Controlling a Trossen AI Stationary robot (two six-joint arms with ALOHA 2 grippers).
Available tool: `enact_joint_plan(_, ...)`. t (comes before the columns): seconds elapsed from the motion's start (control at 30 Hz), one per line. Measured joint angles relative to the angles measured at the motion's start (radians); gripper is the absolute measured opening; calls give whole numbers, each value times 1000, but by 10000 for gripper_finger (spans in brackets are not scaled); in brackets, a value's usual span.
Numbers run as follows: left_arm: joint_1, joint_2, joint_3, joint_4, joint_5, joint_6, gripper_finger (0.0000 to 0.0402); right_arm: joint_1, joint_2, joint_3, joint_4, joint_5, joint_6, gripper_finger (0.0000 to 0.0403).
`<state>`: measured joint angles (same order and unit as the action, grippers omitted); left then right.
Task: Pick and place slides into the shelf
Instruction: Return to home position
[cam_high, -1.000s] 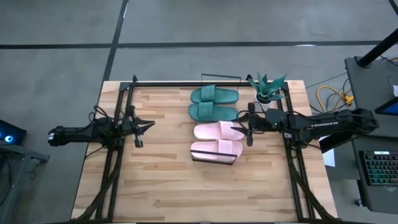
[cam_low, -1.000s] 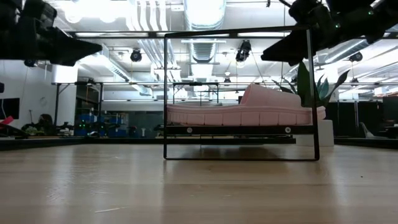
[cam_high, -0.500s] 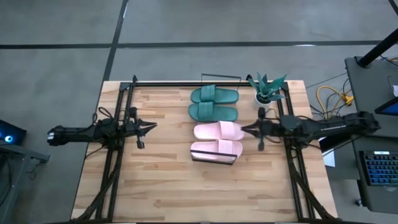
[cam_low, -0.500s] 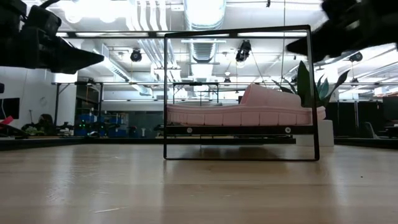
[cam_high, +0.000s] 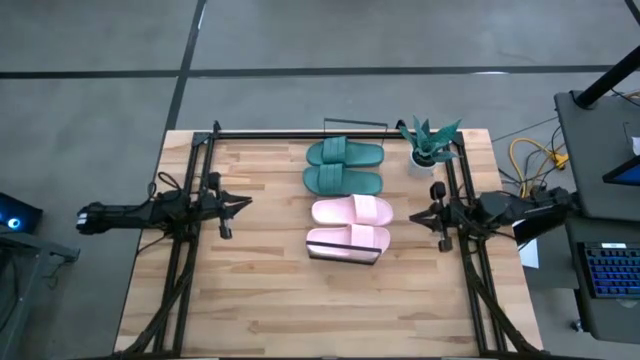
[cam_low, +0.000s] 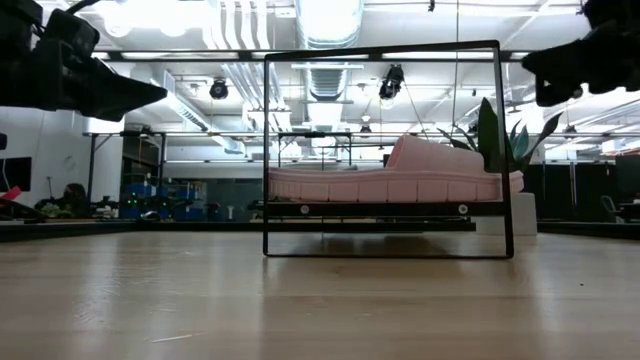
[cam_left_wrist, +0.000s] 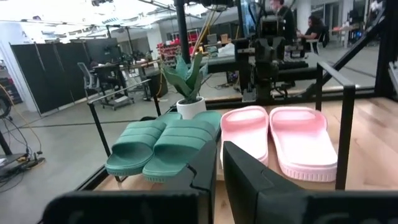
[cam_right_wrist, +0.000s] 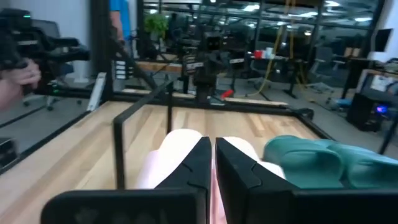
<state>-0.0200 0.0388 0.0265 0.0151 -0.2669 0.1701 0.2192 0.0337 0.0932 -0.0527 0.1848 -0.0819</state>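
Two teal slides (cam_high: 344, 166) and two pink slides (cam_high: 350, 225) lie side by side, soles down, on the shelf (cam_high: 346, 259), a low black-wire rack in the middle of the table. The low view shows a pink slide (cam_low: 390, 180) resting on the shelf's plank inside the black frame (cam_low: 498, 150). My left gripper (cam_high: 243, 201) hovers shut over the table's left side, pointing level at the slides (cam_left_wrist: 280, 140). My right gripper (cam_high: 413, 214) hovers shut at the right, level, a short way from the pink slides (cam_right_wrist: 180, 152). Neither touches anything.
A small potted plant (cam_high: 430, 145) stands at the far right, beside the teal slides. Black frame rails (cam_high: 180, 260) run along the table's left and right sides. A person's hand (cam_right_wrist: 18, 71) shows in the room beyond the table. Bare wood lies toward the near edge (cam_high: 320, 320).
My right gripper has drawn back from the far pink slide toward the table's right edge, and its fingers have shut with nothing between them. All the slides lie where they were. My left gripper has sunk a little.
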Motion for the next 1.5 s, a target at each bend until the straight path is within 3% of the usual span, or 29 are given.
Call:
enact_joint_plan(0.2,-1,-8,0,-4,1,-24,13,49,-13,-54,16,86,-54,12)
enact_joint_plan(0.37,-1,-11,0,-8,65,-43,13,50,-5,-85,140,-18,-114,12)
enact_joint_plan(0.53,-2,-11,0,-6,82,-58,13,49,-4,-85,137,9,-98,12)
enact_joint_plan(0.77,-2,-11,5,-8,232,-91,13,49,-3,-85,135,26,-88,12)
enact_joint_plan(0.93,-2,1,5,-13,236,-155,13,49,3,-85,133,26,-108,12)
enact_joint_plan(1.5,-2,37,5,-25,237,-165,13,49,2,-85,136,22,-186,13)
